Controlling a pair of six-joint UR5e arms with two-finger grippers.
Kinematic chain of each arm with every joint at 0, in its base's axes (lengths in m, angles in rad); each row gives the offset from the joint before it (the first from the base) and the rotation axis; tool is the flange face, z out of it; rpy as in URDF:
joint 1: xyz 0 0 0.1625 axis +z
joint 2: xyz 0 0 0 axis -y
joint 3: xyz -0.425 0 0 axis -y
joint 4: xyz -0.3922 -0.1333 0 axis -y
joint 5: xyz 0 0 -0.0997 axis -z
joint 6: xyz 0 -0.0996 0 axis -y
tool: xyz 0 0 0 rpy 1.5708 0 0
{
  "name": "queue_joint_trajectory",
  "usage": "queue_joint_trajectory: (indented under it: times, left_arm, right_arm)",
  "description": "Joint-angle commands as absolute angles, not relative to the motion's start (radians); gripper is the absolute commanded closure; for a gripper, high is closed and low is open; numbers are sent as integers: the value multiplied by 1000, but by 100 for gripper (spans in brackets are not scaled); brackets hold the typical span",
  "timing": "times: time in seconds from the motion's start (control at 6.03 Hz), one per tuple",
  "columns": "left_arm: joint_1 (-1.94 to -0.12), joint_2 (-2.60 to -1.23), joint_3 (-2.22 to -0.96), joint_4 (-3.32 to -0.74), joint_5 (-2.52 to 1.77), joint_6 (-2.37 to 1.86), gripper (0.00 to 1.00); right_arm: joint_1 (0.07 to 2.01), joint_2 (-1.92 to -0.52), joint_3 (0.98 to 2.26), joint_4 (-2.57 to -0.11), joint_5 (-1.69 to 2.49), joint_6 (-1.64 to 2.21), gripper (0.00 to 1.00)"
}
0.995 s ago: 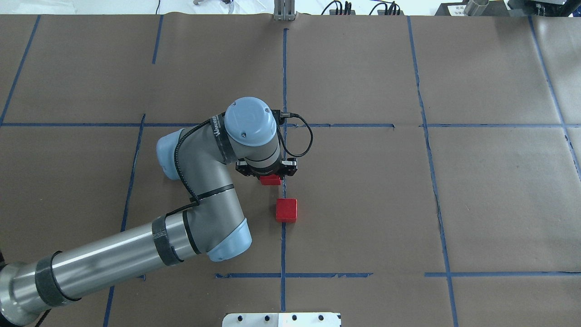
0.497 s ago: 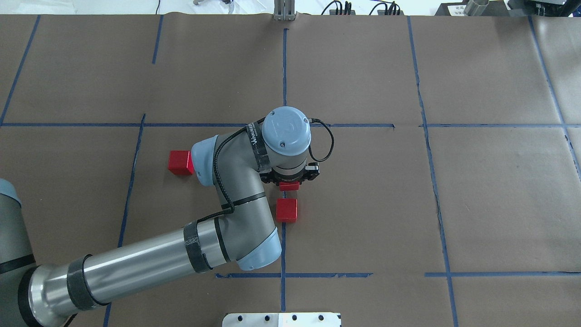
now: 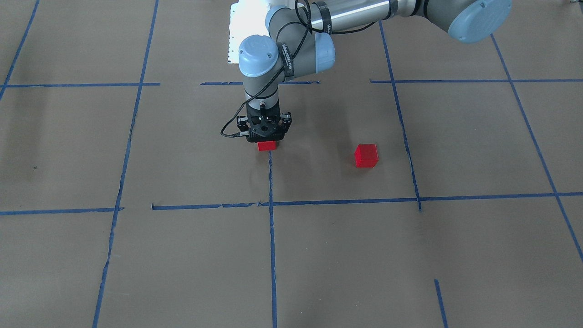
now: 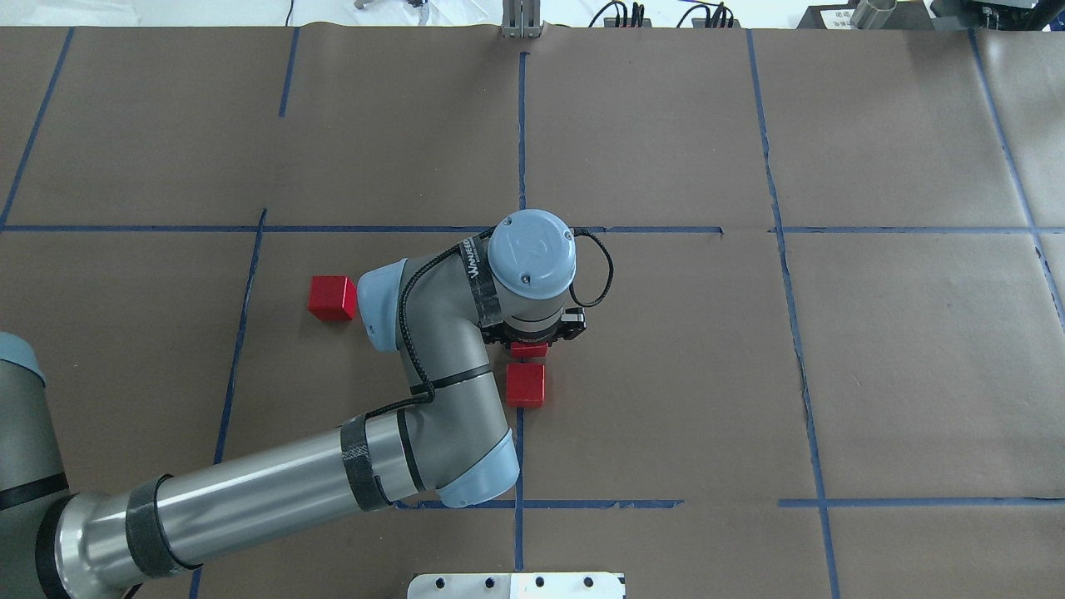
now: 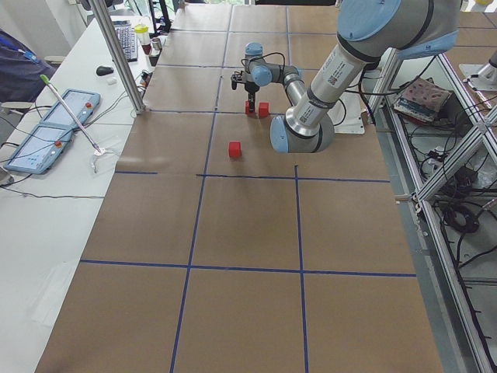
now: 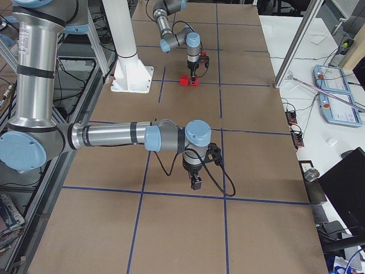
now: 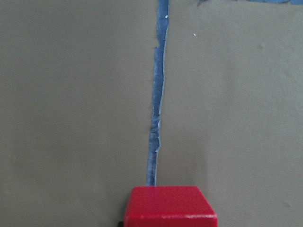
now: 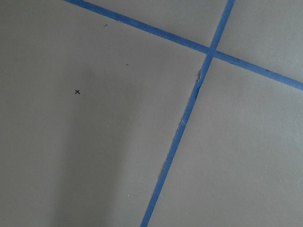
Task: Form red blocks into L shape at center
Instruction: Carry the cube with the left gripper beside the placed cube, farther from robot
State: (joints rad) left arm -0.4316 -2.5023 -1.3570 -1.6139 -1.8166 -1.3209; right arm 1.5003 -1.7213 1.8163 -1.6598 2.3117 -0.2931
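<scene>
The bench [image 4: 915, 374] is covered in brown paper crossed by blue tape lines [image 4: 521, 125]. The left arm [image 4: 250, 499] reaches to its middle with the wrist pointing straight down. The right arm [image 6: 108, 136] stretches low over the paper near a tape crossing at the robot's right end. The left fingers [image 3: 267, 143] are clenched on a red block [image 4: 528, 349], which sits between them at the centre tape line, low at the paper. Whether the right fingers [image 6: 195, 184] are released or clenched cannot be told. A second block [image 4: 525, 385] lies just beside the gripped one, on the robot's side. A third block [image 4: 332, 298] lies well apart, to the robot's left.
</scene>
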Motion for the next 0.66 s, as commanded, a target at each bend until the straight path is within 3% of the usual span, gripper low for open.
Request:
queue_joint_trajectory:
  times: [0.0, 0.5]
  left_arm:
    - [-431, -2484, -1367, -1615, -1821, -1313, 83]
    - [-426, -2457, -1422, -1615, -1827, -1304, 83]
  right_arm:
    - [1500, -1721, 1816, -1660, 2312, -295, 1]
    - [1500, -1721, 1815, -1660, 2309, -295, 1]
